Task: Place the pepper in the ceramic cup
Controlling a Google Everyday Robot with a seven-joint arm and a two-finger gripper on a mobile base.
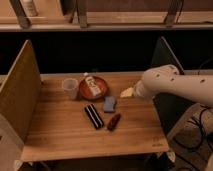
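The pepper (114,121), small, dark red-brown and tapered, lies on the wooden table (60,130) right of the black ribbed bar. The ceramic cup (70,88), pale and round, stands upright at the back left, next to the reddish-brown plate. My gripper (126,92) hangs at the end of the white arm over the table's right part, behind and to the right of the pepper and apart from it. It is far right of the cup.
A reddish-brown plate (102,92) holds a small white packet (91,85). A blue-grey square block (109,104) and a black ribbed bar (93,116) lie mid-table. Upright panels stand at the left (19,90) and right (167,55) sides. A shelf runs behind.
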